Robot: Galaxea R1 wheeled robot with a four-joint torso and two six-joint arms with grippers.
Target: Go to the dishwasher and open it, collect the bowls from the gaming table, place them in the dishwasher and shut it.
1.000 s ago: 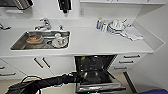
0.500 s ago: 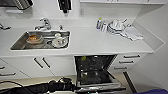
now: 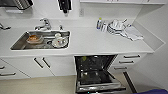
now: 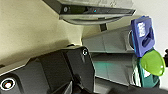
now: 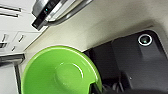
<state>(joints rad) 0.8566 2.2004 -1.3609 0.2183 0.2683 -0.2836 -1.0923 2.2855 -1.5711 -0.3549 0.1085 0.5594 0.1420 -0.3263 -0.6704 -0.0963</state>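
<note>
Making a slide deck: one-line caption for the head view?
Open dishwasher beneath a white counter, sink holding dishes.

Left wrist view: the wrist plate (image 4: 50,72) is a wide matte-black panel with bevelled edges. A round silver-ringed fitting (image 4: 7,84) with a pale centre sits at one corner; a smaller round screw head (image 4: 85,52) sits at another. A blue block (image 4: 143,35) with a white label and a recessed slot is mounted on a grey housing (image 4: 110,45).

Right wrist view: the wrist plate (image 5: 140,65) is black, with rounded corners. One round fitting (image 5: 145,39), ringed in silver with a dark centre, is set near a corner.

Head view: a blue-purple body part (image 3: 153,91) shows at the lower edge.
</note>
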